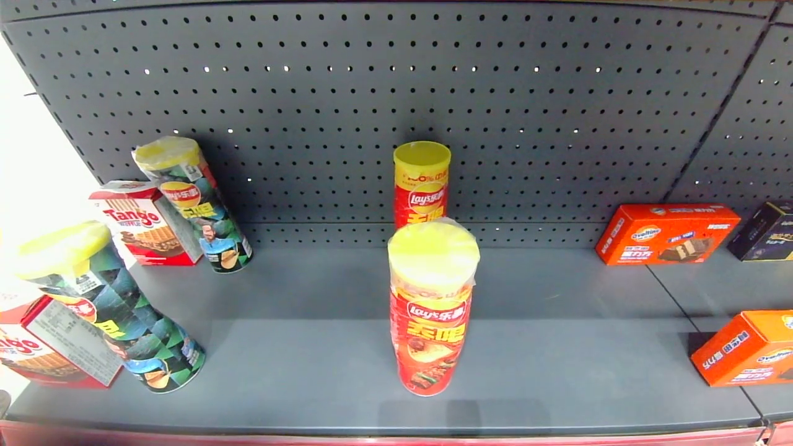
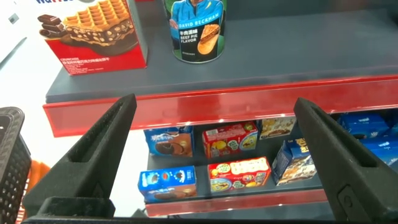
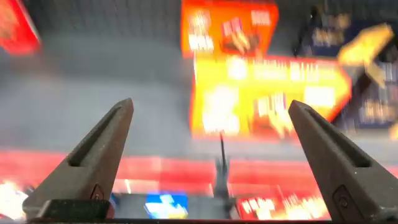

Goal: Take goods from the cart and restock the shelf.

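On grey shelf (image 1: pixel 310 347): front red can (image 1: pixel 432 310) upright mid-shelf, rear red can (image 1: pixel 421 184) right behind. Green can (image 2: pixel 198 31) and wafer box (image 2: pixel 93 31) near the shelf edge, beyond left gripper (image 2: pixel 211 155), spread wide, holding nothing. Blurred orange box (image 3: pixel 261 93) ahead of right gripper (image 3: pixel 211 162), likewise spread, not touching.

The left gripper (image 2: pixel 214 101) stands wide open. Its two dark, wedge-shaped fingers (image 2: pixel 93 155) are splayed well apart and taper toward their tips, with nothing gripped between them. The right gripper (image 3: pixel 211 104) takes the same pose, its fingers (image 3: pixel 87 165) spread just as wide and its jaws empty. In each wrist view the two fingertips sit level with one another, and the fingers slope outward toward the lower corners of the frame.
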You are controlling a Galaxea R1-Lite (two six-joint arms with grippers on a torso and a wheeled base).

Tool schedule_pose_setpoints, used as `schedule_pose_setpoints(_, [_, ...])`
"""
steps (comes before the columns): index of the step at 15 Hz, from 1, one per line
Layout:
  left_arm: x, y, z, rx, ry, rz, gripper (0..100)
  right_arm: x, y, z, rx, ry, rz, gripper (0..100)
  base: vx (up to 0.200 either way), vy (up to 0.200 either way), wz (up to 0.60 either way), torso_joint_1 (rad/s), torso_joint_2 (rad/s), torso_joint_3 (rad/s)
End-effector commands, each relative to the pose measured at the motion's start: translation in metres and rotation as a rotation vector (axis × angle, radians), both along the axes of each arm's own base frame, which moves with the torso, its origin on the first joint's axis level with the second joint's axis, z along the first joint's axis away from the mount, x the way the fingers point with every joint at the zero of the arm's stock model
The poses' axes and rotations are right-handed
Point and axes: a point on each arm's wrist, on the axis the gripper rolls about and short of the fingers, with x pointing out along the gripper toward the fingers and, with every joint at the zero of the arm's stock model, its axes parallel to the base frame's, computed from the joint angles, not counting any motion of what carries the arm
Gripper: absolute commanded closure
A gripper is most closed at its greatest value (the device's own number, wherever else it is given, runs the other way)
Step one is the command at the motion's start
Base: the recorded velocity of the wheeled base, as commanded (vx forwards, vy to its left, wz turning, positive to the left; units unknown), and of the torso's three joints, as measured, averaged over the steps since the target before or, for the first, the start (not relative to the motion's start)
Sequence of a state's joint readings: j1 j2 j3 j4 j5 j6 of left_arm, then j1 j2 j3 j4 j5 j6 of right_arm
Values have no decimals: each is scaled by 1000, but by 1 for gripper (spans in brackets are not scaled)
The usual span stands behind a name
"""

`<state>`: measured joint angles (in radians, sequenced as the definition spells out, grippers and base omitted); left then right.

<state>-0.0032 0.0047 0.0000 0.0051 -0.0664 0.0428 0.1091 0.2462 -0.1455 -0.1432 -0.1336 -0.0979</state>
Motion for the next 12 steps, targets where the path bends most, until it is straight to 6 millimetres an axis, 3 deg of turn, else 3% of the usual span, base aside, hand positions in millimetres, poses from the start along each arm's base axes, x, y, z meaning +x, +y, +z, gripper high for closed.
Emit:
schedule_pose_setpoints(1, [0,0,0,0,1,-1,0,-8,-1,-41,-11,-24,-27,0,0,0,0,0,0,0])
schedule_pose_setpoints(4, [0,0,0,0,-1,-1,0,-8,2,-52,27,78,109,0,0,0,0,0,0,0])
schedule_pose_setpoints(12, [0,0,0,-1,0,-4,0,-8,2,-58,79,139,80,0,0,0,0,0,0,0])
